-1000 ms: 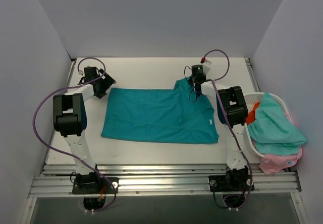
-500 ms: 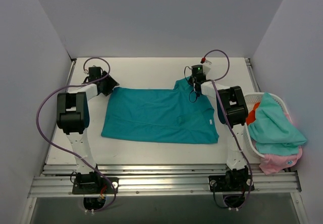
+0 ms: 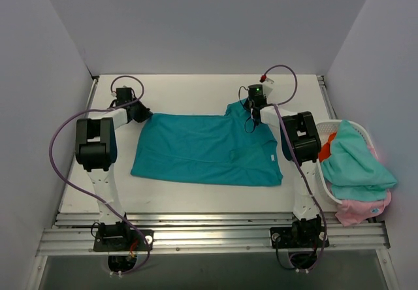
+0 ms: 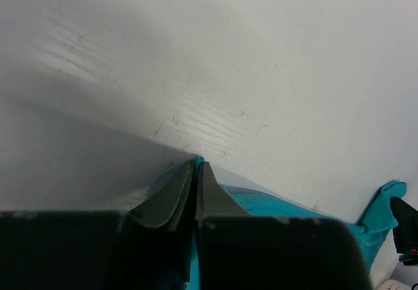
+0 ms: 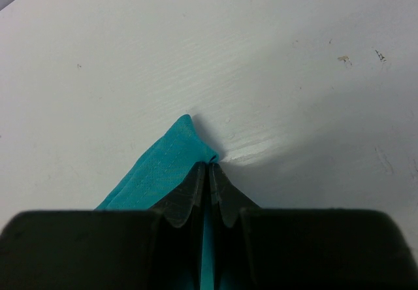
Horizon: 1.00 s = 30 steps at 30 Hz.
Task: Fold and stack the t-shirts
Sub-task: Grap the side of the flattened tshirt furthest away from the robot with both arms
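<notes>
A deep teal t-shirt (image 3: pixel 206 149) lies spread flat on the white table. My left gripper (image 3: pixel 145 113) is at its far left corner, shut on the teal cloth (image 4: pixel 261 205), a sliver of which shows between the fingertips (image 4: pixel 186 172). At the far right corner my right gripper (image 3: pixel 251 110) is shut on the teal shirt's edge (image 5: pixel 163 166), which pokes out beside its fingers (image 5: pixel 222 182). More t-shirts, a pale aqua one (image 3: pixel 356 162), a pink one (image 3: pixel 362 208) and an orange-red one (image 3: pixel 328 145), are heaped in the basket at the right.
A white lattice basket (image 3: pixel 360 130) stands at the table's right edge, beside the right arm. Grey walls close in the table on three sides. A metal rail (image 3: pixel 209 234) runs along the near edge.
My left gripper has moved right to the shirt's far left corner and gone from open to shut on it. The right gripper has stayed shut on its corner.
</notes>
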### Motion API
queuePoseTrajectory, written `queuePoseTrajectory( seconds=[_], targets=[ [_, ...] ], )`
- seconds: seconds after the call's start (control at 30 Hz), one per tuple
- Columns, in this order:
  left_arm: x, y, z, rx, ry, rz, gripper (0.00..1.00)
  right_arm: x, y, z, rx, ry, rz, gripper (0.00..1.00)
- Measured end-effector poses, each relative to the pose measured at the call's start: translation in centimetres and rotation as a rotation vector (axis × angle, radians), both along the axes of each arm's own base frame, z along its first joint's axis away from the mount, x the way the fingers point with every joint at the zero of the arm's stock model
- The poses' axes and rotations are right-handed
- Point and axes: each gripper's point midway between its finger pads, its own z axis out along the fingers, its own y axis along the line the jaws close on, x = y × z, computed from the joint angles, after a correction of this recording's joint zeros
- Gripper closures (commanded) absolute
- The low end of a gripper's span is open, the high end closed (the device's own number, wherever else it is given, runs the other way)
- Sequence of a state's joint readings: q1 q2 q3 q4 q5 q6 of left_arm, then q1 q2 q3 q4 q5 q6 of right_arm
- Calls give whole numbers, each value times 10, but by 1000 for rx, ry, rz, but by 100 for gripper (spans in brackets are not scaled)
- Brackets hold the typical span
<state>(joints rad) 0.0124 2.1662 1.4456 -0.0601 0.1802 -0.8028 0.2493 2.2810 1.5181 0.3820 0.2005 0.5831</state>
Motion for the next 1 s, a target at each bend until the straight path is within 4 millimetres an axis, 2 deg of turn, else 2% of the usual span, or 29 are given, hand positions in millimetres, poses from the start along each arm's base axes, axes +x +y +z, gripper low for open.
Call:
queuePoseTrajectory(
  seconds=[0.33, 0.63, 0.73, 1.0],
  targets=[
    [2, 1, 1, 21, 5, -16, 98, 0, -1, 1, -1, 2, -1, 100],
    [-10, 11, 5, 142, 60, -21, 98, -16, -8, 9, -25, 68, -1, 100],
    [-13, 6, 13, 159, 59, -35, 98, -17, -9, 24, -23, 55, -2, 100],
    [-17, 5, 29, 182, 48, -47, 98, -26, -12, 81, -14, -24, -3, 100]
  ],
)
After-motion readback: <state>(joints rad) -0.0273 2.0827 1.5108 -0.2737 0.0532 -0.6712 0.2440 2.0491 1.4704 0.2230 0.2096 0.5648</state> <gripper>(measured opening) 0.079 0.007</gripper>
